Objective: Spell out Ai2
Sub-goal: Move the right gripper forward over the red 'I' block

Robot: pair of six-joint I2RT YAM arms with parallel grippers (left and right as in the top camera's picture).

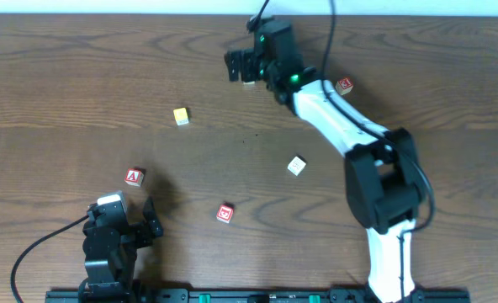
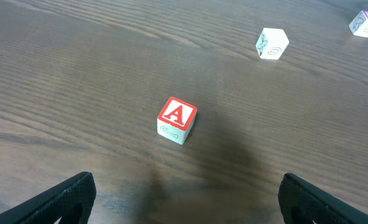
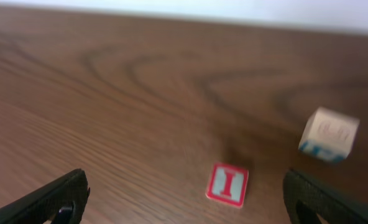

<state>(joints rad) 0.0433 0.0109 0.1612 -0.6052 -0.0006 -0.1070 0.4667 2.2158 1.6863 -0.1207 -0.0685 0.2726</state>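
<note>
My left arm (image 1: 106, 248) sits folded low at the near-left corner, close to the rail along the table's (image 1: 55, 101) near edge, with the wrist angled down at the wood. The left gripper (image 2: 187, 200) is spread wide with nothing between its fingers. The A cube (image 2: 176, 119) lies straight ahead of it, red A up and turned a little askew, with bare wood on every side. From overhead I see a wide open stretch of table to the left of it.

Further right, a yellow cube (image 1: 181, 115) lies toward the far side, a front red cube (image 1: 225, 213) toward the near side, and a white cube (image 1: 296, 165) mid-table. All three are well apart.

My right arm (image 1: 341, 126) rises from the near-right and reaches on a long slant across to the far edge. The right gripper (image 3: 184, 202) is also spread and pinches nothing. The I cube (image 3: 227, 184) lies just ahead, red face up, between the finger lines and nearer the right one. The far edge runs not far beyond it.

A pale cube (image 3: 329, 134) with blue low on one side sits beyond it to the right. Its mark is too blurred to read, so I cannot tell whether it is the 2. A far red cube (image 1: 344, 85) lies just beside the forearm.
</note>
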